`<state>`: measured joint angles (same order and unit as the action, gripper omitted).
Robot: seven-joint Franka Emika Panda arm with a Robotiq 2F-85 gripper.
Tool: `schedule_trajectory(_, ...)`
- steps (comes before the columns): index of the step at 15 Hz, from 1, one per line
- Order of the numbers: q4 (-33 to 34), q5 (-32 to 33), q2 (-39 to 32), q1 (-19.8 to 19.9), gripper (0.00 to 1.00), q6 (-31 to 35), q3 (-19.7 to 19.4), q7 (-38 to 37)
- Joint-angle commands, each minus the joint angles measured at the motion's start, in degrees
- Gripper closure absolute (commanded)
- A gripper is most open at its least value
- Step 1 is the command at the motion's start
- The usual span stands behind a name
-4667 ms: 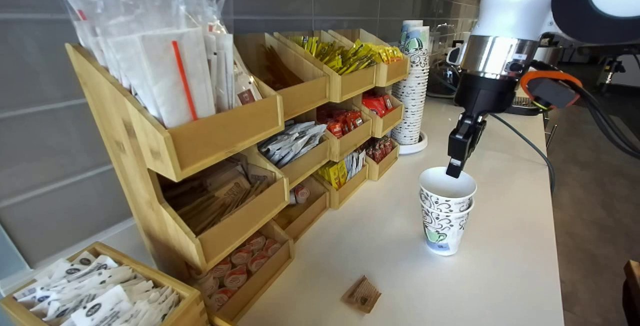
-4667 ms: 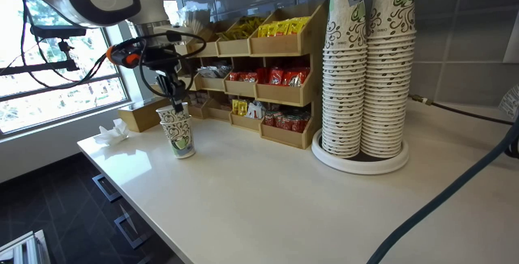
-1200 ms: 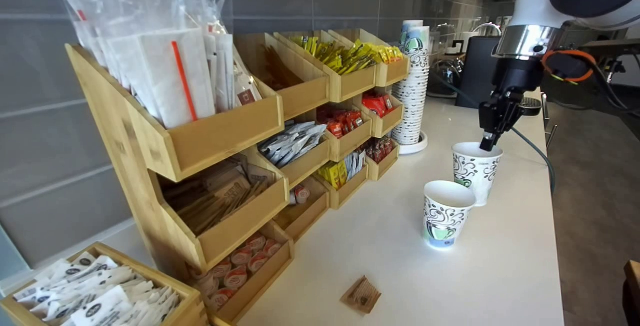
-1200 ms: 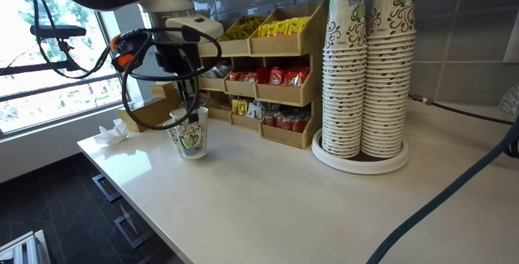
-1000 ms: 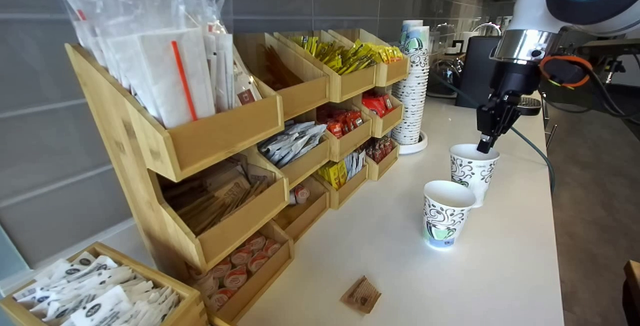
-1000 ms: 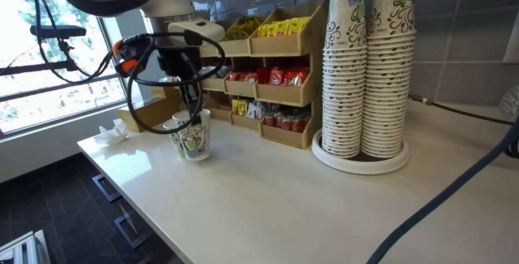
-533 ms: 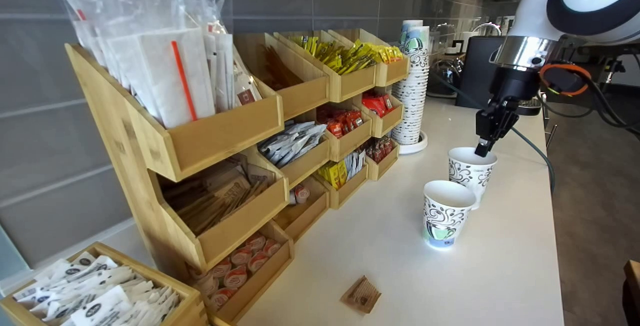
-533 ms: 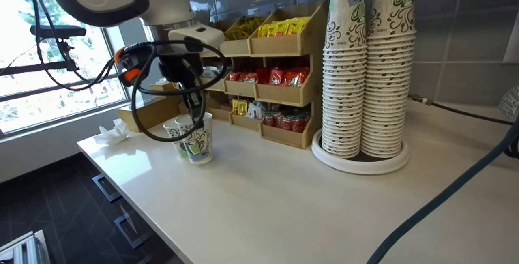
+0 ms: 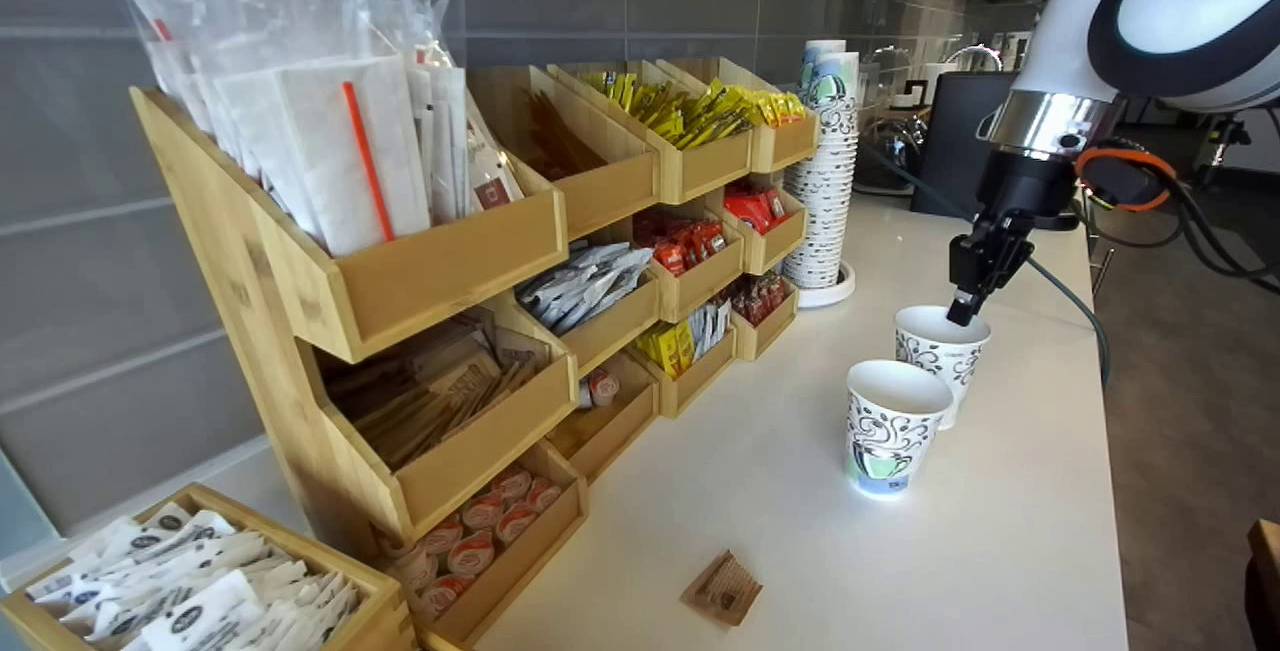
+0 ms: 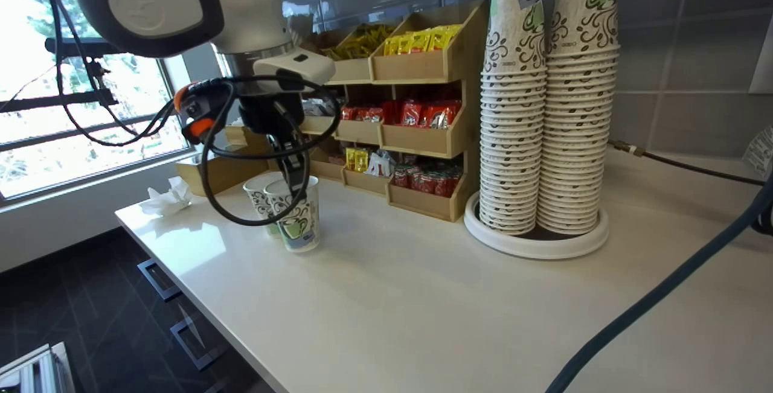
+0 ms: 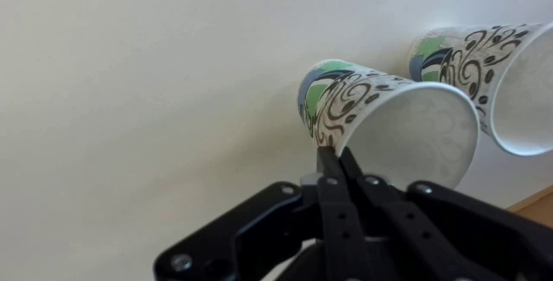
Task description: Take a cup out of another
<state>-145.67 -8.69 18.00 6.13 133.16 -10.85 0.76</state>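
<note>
My gripper (image 11: 338, 152) is shut on the rim of a cup, one finger inside and one outside. This held cup (image 11: 354, 95) is white with brown swirls and green-blue print. It is roughly upright, low over the counter; I cannot tell whether its base touches. It shows in both exterior views (image 9: 945, 356) (image 10: 305, 218), with the gripper (image 9: 962, 317) at its rim. The other cup (image 9: 888, 436), of the same print, stands upright and open on the counter close beside it. It is at the right in the wrist view (image 11: 468, 58) and partly hidden in an exterior view (image 10: 258, 201).
A wooden rack (image 9: 460, 271) of sachets stands along the wall. Tall stacked cups (image 10: 513, 139) stand on a round white tray (image 10: 537, 251). A brown packet (image 9: 724, 587) and a crumpled tissue (image 10: 168, 198) lie on the counter (image 10: 386, 296). A cable loops beside the gripper.
Earlier, the two cups were nested with the gripper at the upper rim. The held cup came out and away from the other; over the last second it has moved down towards the counter.
</note>
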Motion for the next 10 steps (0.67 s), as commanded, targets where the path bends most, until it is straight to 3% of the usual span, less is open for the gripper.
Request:
schedule_trajectory(1, -0.86, 0.28, -0.98, 0.57, 0.99, 2.24, 0.74, 0.66)
schedule_trajectory(6, -1.36, 0.56, -1.36, 0.72, 0.99, 3.16, 0.89, 0.31)
schedule_trajectory(7, -1.49, 0.26, -1.35, 0.69, 0.72, 3.11, 0.73, 0.54)
schedule_trajectory(10, -1.99, 0.63, -0.98, 0.85, 0.58, 3.65, 0.89, 0.1)
